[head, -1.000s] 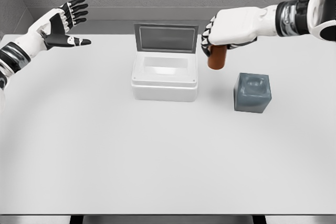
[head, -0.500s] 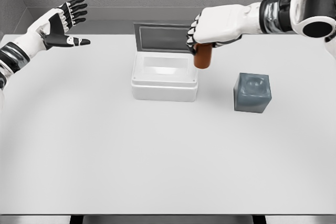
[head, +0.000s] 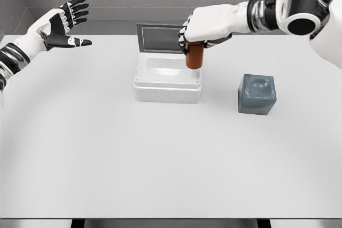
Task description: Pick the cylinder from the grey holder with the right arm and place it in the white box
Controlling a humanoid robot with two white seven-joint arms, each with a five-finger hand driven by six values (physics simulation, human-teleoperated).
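One small brown cylinder (head: 194, 56) hangs upright below my right hand (head: 206, 25), whose fingers (head: 187, 34) clamp its top above the white box (head: 167, 81)'s right edge; I judge it rigid, light, smooth, best gripped around its sides.

Table (head: 107, 158): smooth matt white. White box (head: 167, 86): smooth, plastic-like, slight sheen. Grey holder (head: 257, 94): matt. Cylinder (head: 194, 56): smooth matt brown.
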